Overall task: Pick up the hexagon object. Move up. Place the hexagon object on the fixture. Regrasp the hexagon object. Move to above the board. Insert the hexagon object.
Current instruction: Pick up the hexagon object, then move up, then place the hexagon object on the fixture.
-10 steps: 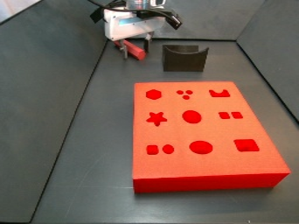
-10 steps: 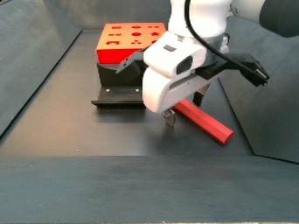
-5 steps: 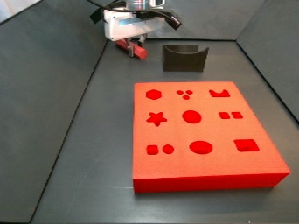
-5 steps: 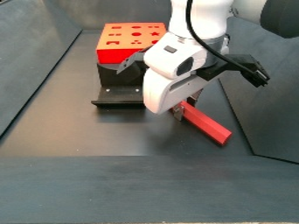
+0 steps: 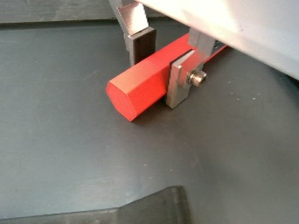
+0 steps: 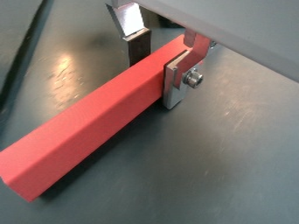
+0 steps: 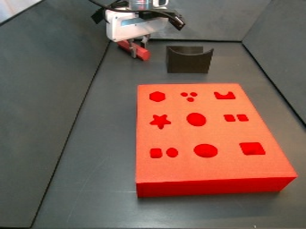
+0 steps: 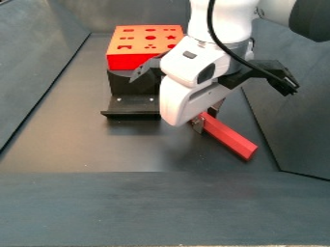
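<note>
In a wrist view, I'm straddling the long, matte red-pink hexagonal bar point(image 5: 149, 77) with my gripper point(image 5: 162, 59), flat silver fingers point(image 5: 184, 77) narrowed onto its facets; it's lying on the dull grey floor, so by my reckoning the pick-up isn't finished.

In the other wrist picture, the bar point(image 6: 100, 118) is stretching away from my gripper point(image 6: 158, 57), smooth and sharp-edged.

In a side view, I'm working near the floor's far edge; the dark notched fixture point(image 7: 188, 59) is sitting empty just beside, and the bright red slab-like board point(image 7: 209, 139), cut with shapes, is waiting.

In the remaining side view, the bar point(image 8: 233, 139) is lying flat; fixture, regrasp and insertion all remain.
</note>
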### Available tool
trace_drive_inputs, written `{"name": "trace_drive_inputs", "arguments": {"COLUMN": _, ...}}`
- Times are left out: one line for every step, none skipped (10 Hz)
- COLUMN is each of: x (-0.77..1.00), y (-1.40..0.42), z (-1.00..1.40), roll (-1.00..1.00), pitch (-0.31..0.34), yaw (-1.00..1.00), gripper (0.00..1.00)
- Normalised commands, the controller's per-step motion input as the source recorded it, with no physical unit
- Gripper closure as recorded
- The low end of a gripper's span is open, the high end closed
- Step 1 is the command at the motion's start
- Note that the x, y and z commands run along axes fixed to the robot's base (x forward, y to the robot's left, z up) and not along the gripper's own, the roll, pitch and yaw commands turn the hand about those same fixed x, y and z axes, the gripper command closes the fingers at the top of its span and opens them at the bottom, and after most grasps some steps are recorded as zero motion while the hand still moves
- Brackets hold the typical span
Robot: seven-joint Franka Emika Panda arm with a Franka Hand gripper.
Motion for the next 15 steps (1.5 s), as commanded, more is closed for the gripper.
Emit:
{"name": "trace_drive_inputs", "arguments": {"x": 0.00, "y": 0.00, "z": 0.00, "roll": 0.00, "pitch": 0.000, "yaw": 0.00, "gripper": 1.00}}
{"name": "trace_drive_inputs", "arguments": {"x": 0.00, "y": 0.00, "z": 0.00, "roll": 0.00, "pitch": 0.000, "yaw": 0.00, "gripper": 1.00}}
{"name": "trace_drive_inputs", "arguments": {"x": 0.00, "y": 0.00, "z": 0.00, "roll": 0.00, "pitch": 0.000, "yaw": 0.00, "gripper": 1.00}}
{"name": "trace_drive_inputs", "arguments": {"x": 0.00, "y": 0.00, "z": 0.00, "roll": 0.00, "pitch": 0.000, "yaw": 0.00, "gripper": 1.00}}
{"name": "trace_drive_inputs", "arguments": {"x": 0.00, "y": 0.00, "z": 0.83, "roll": 0.00, "pitch": 0.000, "yaw": 0.00, "gripper": 1.00}}
{"name": "trace_drive_inputs", "arguments": {"x": 0.01, "y": -0.05, "z": 0.83, "roll": -0.01, "pitch": -0.001, "yaw": -0.02, "gripper": 1.00}}
{"name": "trace_drive_inputs", "arguments": {"x": -0.02, "y": -0.04, "z": 0.69, "roll": 0.02, "pitch": 0.022, "yaw": -0.03, "gripper": 1.00}}
{"name": "trace_drive_inputs", "arguments": {"x": -0.03, "y": -0.03, "z": 0.61, "roll": 0.04, "pitch": 0.034, "yaw": -0.03, "gripper": 1.00}}
{"name": "trace_drive_inputs", "arguments": {"x": -0.02, "y": -0.01, "z": 0.46, "roll": 0.06, "pitch": 0.066, "yaw": -0.02, "gripper": 1.00}}
{"name": "trace_drive_inputs", "arguments": {"x": -0.02, "y": -0.01, "z": 0.35, "roll": 0.07, "pitch": 0.093, "yaw": -0.02, "gripper": 1.00}}
{"name": "trace_drive_inputs", "arguments": {"x": -0.01, "y": 0.00, "z": 0.20, "roll": 0.09, "pitch": 0.118, "yaw": -0.01, "gripper": 1.00}}
{"name": "trace_drive_inputs", "arguments": {"x": 0.00, "y": 0.00, "z": 1.00, "roll": 0.00, "pitch": 0.000, "yaw": 0.00, "gripper": 1.00}}
{"name": "trace_drive_inputs", "arguments": {"x": 0.00, "y": 0.00, "z": 1.00, "roll": 0.02, "pitch": 0.008, "yaw": 0.00, "gripper": 1.00}}
{"name": "trace_drive_inputs", "arguments": {"x": -0.01, "y": 0.00, "z": 1.00, "roll": 0.03, "pitch": 0.031, "yaw": 0.00, "gripper": 1.00}}
{"name": "trace_drive_inputs", "arguments": {"x": -0.01, "y": 0.00, "z": 1.00, "roll": 0.06, "pitch": 0.058, "yaw": -0.01, "gripper": 1.00}}
